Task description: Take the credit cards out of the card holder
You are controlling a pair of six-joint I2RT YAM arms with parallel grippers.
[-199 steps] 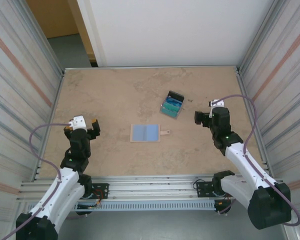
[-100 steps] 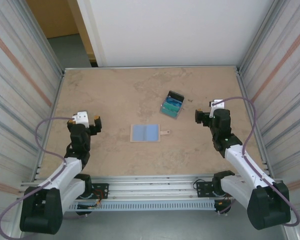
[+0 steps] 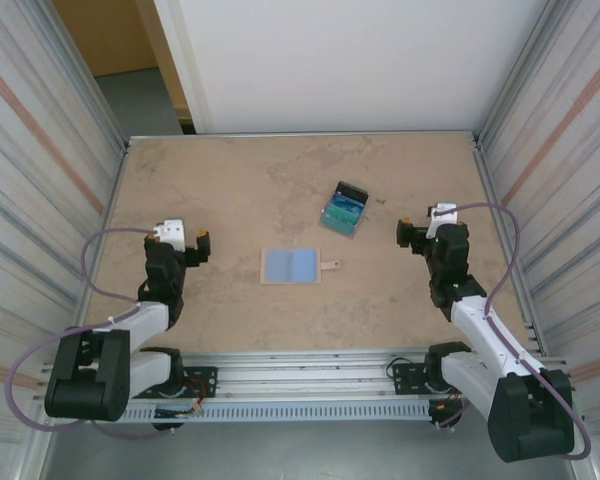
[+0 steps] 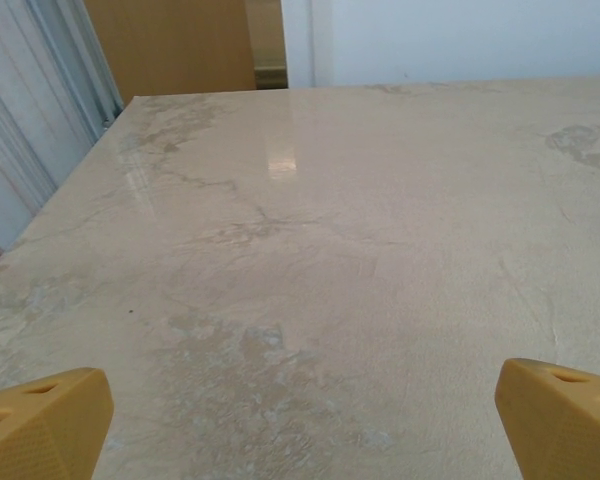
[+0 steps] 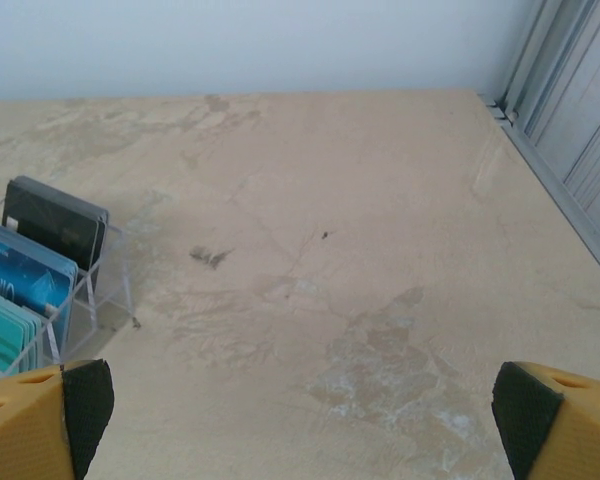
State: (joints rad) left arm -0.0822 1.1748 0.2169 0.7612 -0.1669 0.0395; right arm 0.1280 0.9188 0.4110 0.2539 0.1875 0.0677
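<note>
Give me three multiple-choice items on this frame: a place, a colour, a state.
1. In the top view, the clear card box sits: A) above and right of the open wallet B) below and left of it C) on top of it
2. The wallet's inside is: A) red B) light blue C) black
3. The left gripper and right gripper are: A) both open, empty B) both shut on cards C) both shut on the wallet
1A: the box stands beyond the wallet, rightward. 2B: the spread panels are light blue. 3A: each pair of fingers stands wide apart, nothing between.
</note>
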